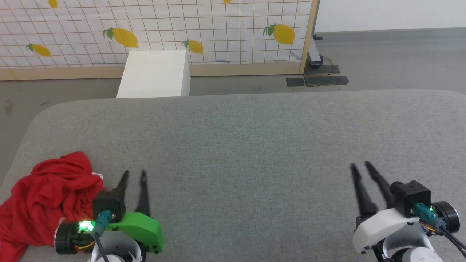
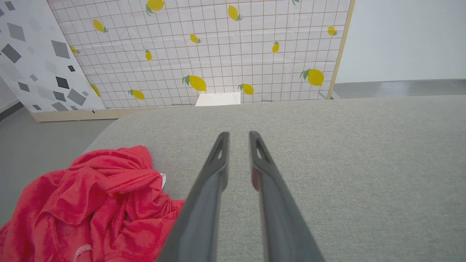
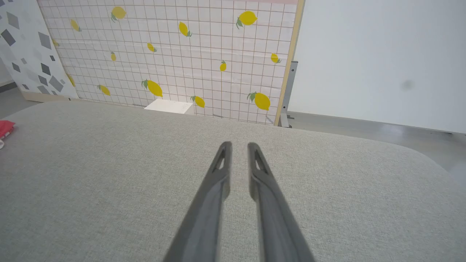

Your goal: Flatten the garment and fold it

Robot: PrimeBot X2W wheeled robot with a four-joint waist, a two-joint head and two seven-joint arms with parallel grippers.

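Observation:
The garment (image 1: 47,198) is a crumpled red heap at the near left corner of the grey padded table (image 1: 247,145), spilling toward the table's left edge. In the left wrist view the garment (image 2: 91,207) lies just left of my fingers, with a bit of white trim showing. My left gripper (image 1: 134,174) hovers right beside the heap, its fingers slightly apart with nothing between them. My right gripper (image 1: 359,165) stands far off at the near right, also slightly open and empty. A sliver of the garment (image 3: 5,128) shows at the left edge of the right wrist view.
A white box (image 1: 154,74) stands on the floor behind the table's far edge. Behind it rises a lemon-print grid panel (image 1: 156,29) in a wooden frame. Grey floor lies to the left and far right. The table's corners are rounded.

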